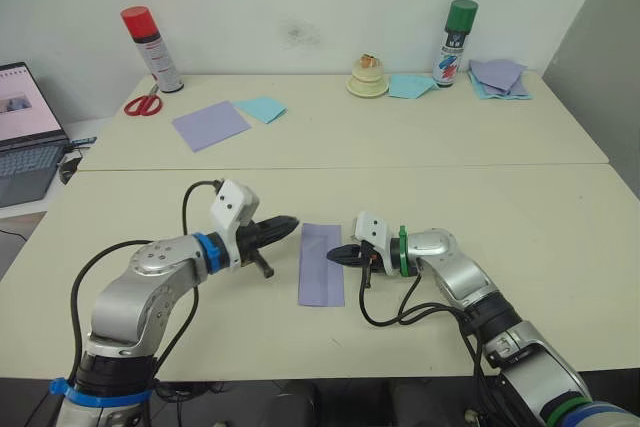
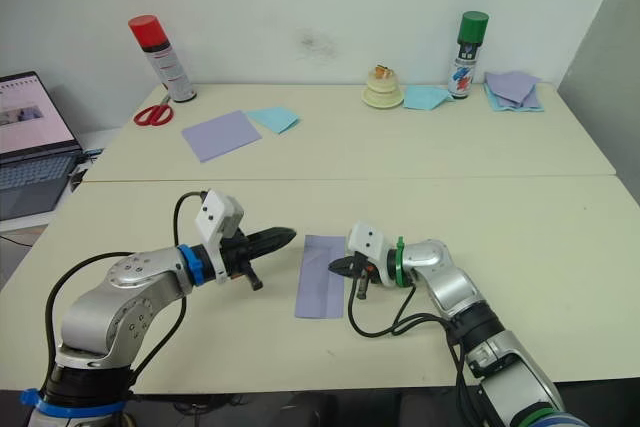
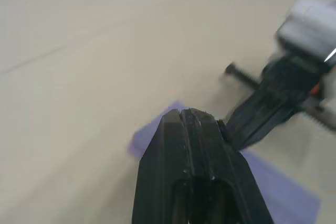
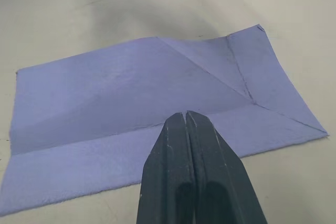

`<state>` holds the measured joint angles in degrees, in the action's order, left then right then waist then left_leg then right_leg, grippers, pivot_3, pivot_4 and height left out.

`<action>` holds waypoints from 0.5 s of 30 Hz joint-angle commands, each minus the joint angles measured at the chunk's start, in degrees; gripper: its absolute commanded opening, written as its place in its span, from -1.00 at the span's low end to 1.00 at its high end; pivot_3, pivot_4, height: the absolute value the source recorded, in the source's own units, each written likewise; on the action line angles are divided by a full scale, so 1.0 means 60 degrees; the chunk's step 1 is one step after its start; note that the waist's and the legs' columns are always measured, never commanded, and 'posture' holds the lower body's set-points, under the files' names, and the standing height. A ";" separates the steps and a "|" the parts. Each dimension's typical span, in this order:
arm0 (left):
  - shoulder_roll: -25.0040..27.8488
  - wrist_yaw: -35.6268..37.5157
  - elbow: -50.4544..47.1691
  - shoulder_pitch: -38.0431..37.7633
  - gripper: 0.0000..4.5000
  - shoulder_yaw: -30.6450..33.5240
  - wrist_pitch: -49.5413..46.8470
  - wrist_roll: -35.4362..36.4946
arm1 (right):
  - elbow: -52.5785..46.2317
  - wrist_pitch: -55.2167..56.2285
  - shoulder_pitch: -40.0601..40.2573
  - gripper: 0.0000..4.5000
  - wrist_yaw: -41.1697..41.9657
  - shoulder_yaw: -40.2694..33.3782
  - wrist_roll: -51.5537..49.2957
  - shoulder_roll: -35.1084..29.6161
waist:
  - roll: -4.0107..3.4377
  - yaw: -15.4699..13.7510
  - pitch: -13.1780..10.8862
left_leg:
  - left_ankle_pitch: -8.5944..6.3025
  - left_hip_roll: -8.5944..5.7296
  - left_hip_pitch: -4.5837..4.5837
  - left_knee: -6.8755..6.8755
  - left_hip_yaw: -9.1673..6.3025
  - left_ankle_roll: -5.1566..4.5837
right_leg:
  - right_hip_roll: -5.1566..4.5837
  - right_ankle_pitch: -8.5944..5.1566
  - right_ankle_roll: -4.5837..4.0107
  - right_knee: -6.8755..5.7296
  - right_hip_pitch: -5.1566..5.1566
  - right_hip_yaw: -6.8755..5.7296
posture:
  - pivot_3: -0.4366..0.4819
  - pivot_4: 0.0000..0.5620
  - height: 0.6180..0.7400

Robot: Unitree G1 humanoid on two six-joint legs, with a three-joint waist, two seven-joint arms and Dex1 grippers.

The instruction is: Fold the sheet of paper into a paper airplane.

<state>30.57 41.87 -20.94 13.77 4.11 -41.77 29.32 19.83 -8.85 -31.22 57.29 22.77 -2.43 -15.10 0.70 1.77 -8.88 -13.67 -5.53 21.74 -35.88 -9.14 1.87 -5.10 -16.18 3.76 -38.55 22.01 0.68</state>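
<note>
Beige table (image 1: 520, 237), white wall behind. Left gripper (image 1: 293, 220) pinched shut, empty, tip just left of the sheet of paper (image 1: 321, 264). Sheet lies flat between both tips, folded into a narrow strip. Right gripper (image 1: 334, 254) also closed, tip on the sheet's right edge. Right wrist view adds diagonal creases and a folded-over flap (image 4: 157, 82), which the head views miss.
</note>
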 commanded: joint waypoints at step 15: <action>0.0397 0.0248 0.2824 -0.0821 -1.00 -0.3165 0.2568 -0.3062 | 0.0534 -0.0575 0.0222 -0.98 -0.0717 -0.0618 -0.0282 0.0435 | -0.0005 -0.0027 0.0002 | -0.0008 0.0020 -0.0010 0.0006 0.0014 0.0010 | 0.0017 0.0010 -0.0022 0.0009 0.0012 0.0019 | -0.05 -0.47 1.00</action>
<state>32.81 43.28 -8.86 9.53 -12.14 -27.30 14.58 20.43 -10.78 -29.56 54.64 19.47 -4.13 -12.87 0.67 1.61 -8.86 -13.71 -5.39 21.59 -35.84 -9.06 1.93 -4.99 -16.11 3.62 -38.50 22.07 0.77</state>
